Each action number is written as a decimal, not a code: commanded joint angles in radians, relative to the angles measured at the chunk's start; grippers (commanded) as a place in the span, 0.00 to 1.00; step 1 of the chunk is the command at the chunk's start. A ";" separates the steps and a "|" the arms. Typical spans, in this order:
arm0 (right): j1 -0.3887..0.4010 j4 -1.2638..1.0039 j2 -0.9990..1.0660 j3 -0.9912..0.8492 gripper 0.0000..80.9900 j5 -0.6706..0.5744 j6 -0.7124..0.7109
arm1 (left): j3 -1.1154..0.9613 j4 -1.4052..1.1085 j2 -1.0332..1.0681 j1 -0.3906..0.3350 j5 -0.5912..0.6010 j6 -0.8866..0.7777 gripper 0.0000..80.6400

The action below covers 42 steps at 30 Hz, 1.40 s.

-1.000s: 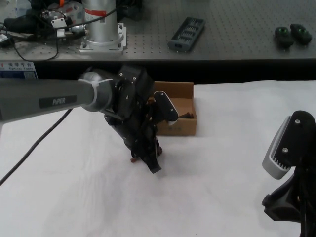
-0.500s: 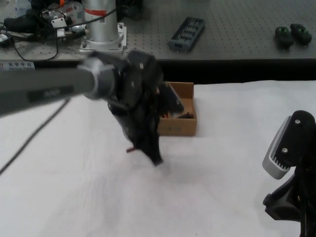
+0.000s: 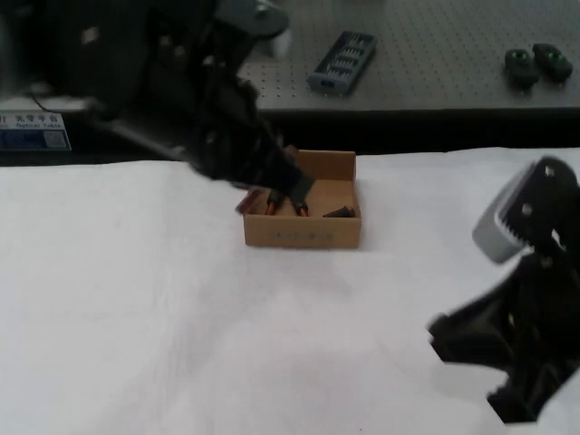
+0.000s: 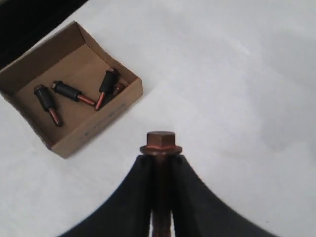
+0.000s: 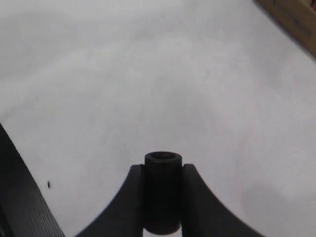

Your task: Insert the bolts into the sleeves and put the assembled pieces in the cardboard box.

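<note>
Left gripper (image 4: 161, 165), upper left in the high view near the cardboard box (image 4: 98, 118), pinches a bolt (image 4: 161, 142); right gripper (image 5: 163, 173), lower right, pinches a sleeve (image 5: 163, 197). Misalign them when you mate and your bolt likely jams or slips out.

The bench is viewed by the high camera from behind both arms, facing forward and down. The white cover (image 3: 136, 317), the cardboard box (image 3: 304, 237) at mid-distance and the perforated table (image 3: 426, 63) beyond it are taken in from afar. The left wrist camera is set just behind the left gripper (image 4: 160, 163) and aimed along its fingers, past the bolt (image 4: 160, 143) clamped close to the lens, down onto the cover. The cardboard box (image 4: 98, 116) is shared with the high view and is seen here from nearer and more steeply. The right wrist camera is aimed likewise past the right gripper (image 5: 163, 170) and its clamped sleeve (image 5: 163, 192), close over the cover, with a cardboard edge (image 5: 291, 19) caught at the border.
</note>
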 commanded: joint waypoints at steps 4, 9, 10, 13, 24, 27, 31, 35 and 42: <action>0.000 -0.140 0.010 -0.003 0.02 -0.112 0.054 | 0.316 -0.302 -0.305 0.005 0.051 -0.329 0.01; 0.000 -0.284 0.051 -0.003 0.02 -0.196 0.124 | 0.494 -0.580 -0.450 0.005 0.055 -0.452 0.01; 0.000 -0.313 0.061 -0.003 0.02 -0.210 0.141 | 0.514 -0.624 -0.466 0.005 0.072 -0.476 0.01; 0.000 -0.398 0.089 -0.003 0.02 -0.239 0.188 | 0.533 -0.707 -0.475 0.005 0.165 -0.541 0.01; 0.000 -0.527 0.112 -0.003 0.02 -0.254 0.251 | 0.533 -0.863 -0.473 0.005 0.281 -0.646 0.01; 0.000 -0.546 0.112 -0.003 0.02 -0.254 0.259 | 0.533 -0.883 -0.473 0.005 0.286 -0.678 0.01; 0.000 -0.587 0.112 -0.003 0.02 -0.254 0.265 | 0.533 -0.963 -0.450 0.005 0.291 -0.756 0.01; 0.000 -0.612 0.112 -0.003 0.02 -0.254 0.286 | 0.533 -1.060 -0.404 0.005 0.304 -0.841 0.01; 0.000 -0.673 0.112 -0.003 0.02 -0.254 0.332 | 0.533 -1.142 -0.360 0.005 0.285 -0.894 0.01</action>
